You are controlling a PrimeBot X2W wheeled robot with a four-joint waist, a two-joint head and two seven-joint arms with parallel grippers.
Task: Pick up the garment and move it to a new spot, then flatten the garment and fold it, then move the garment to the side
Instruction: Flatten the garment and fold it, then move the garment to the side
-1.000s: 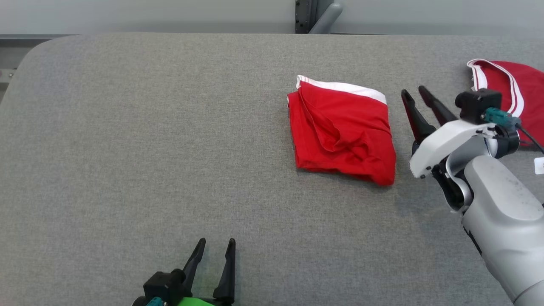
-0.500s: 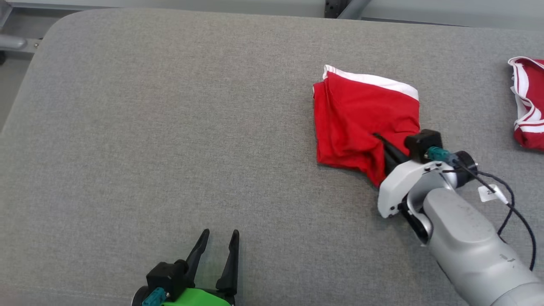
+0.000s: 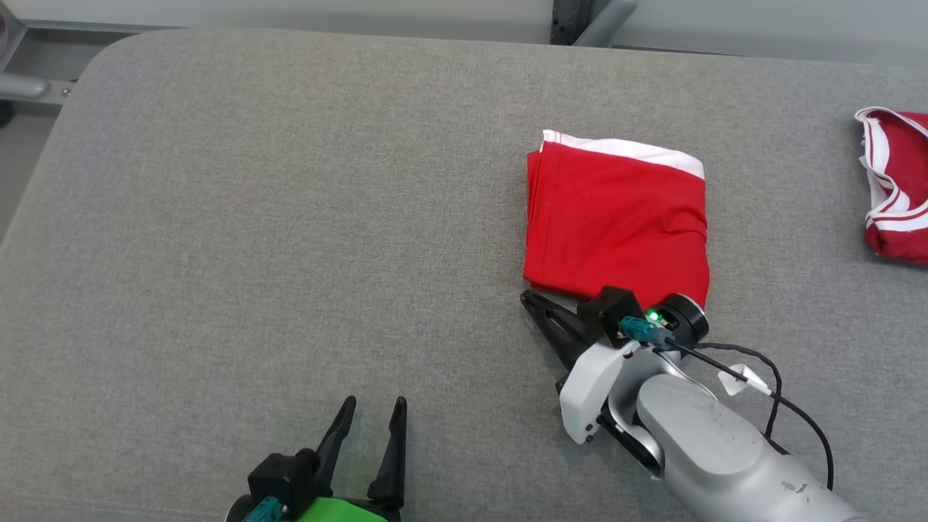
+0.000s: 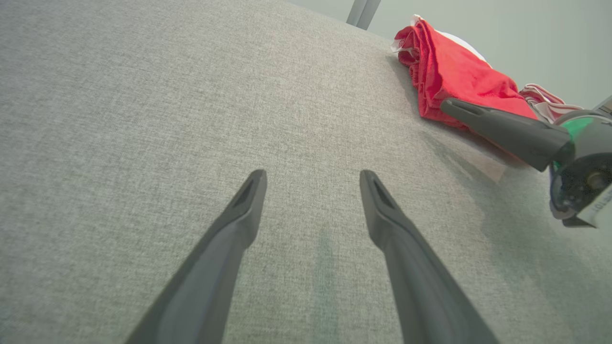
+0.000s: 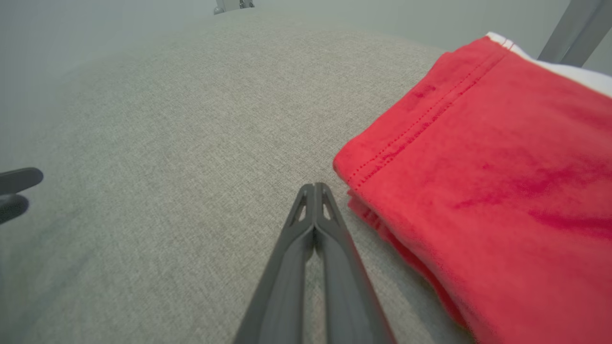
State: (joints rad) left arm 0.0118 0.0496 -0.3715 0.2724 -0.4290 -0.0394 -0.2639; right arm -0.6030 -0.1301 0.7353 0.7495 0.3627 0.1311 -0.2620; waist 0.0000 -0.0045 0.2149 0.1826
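Observation:
The garment is a red cloth with a white band, folded into a flat rectangle right of the table's middle; it also shows in the left wrist view and the right wrist view. My right gripper lies just beside the garment's near left corner, shut, its fingers pressed together with nothing between them. At the table's near edge my left gripper stands open and empty, well away from the garment.
A second red garment with white stripes lies at the table's far right edge. The grey fabric table stretches bare to the left. A metal post stands behind the table's far edge.
My right gripper went from open beside the garment to shut, pressed across the cloth, then came off at its near left corner. The garment now lies flatter. The head camera shifted.

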